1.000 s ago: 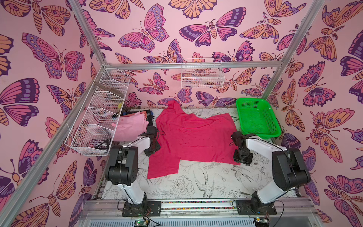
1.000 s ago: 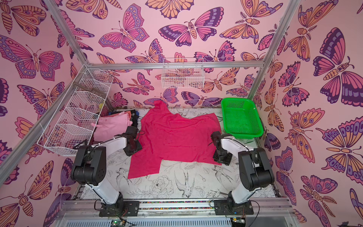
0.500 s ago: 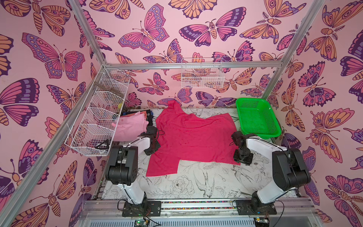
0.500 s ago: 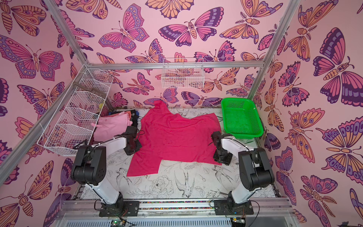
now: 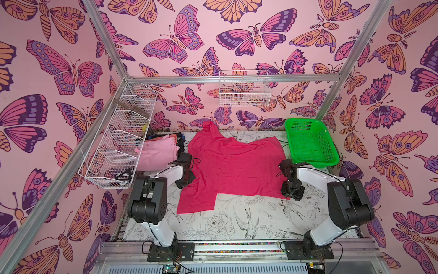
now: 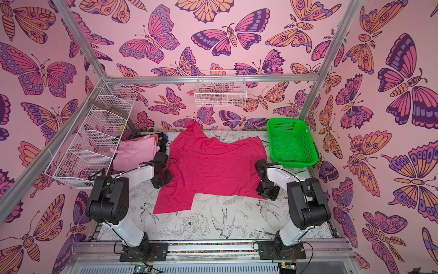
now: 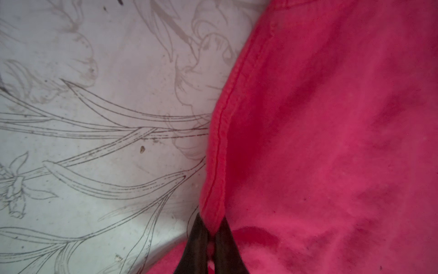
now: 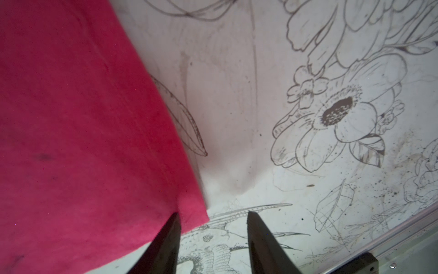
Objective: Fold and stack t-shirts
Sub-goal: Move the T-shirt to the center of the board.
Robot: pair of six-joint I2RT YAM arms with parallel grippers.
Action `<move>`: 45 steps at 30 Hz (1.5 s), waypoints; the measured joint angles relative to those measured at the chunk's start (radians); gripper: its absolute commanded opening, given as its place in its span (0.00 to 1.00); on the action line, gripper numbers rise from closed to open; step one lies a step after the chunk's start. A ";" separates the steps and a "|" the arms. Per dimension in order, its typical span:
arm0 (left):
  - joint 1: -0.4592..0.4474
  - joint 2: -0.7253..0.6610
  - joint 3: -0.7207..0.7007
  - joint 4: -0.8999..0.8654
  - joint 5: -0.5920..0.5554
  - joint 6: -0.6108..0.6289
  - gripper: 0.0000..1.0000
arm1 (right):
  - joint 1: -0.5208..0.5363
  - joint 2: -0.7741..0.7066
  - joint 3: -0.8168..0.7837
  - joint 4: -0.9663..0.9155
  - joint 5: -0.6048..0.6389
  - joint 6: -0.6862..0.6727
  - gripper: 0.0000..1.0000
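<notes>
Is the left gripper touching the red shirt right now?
Touching. The left wrist view shows the left gripper shut on the crimson t-shirt, with the hemmed edge pinched between its tips.

Green mesh basket [image 5: 310, 144] on the flower-printed table [image 5: 237, 223] (far right corner)

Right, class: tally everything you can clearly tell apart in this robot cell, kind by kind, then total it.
Crimson t-shirt: 1
Light pink t-shirt: 1; layers under it too hidden to count
Green mesh basket: 1
White wire baskets: 2, long side rack, small back basket
Robot arms: 2, left arm, right arm
Total: 7
</notes>
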 measured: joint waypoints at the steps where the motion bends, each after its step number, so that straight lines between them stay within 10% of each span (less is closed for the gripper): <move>1: -0.002 0.000 0.002 -0.003 0.002 0.000 0.08 | 0.000 0.000 0.000 0.000 0.000 0.000 0.50; 15: -0.007 0.009 0.013 -0.020 0.005 0.000 0.06 | 0.000 0.041 0.019 0.034 -0.057 -0.001 0.46; 29: -0.012 0.012 0.017 -0.024 -0.003 0.003 0.04 | 0.002 0.066 0.040 0.055 -0.109 -0.003 0.00; 45: -0.121 -0.187 -0.027 -0.187 -0.002 -0.036 0.00 | 0.041 -0.082 0.035 0.018 -0.017 0.023 0.00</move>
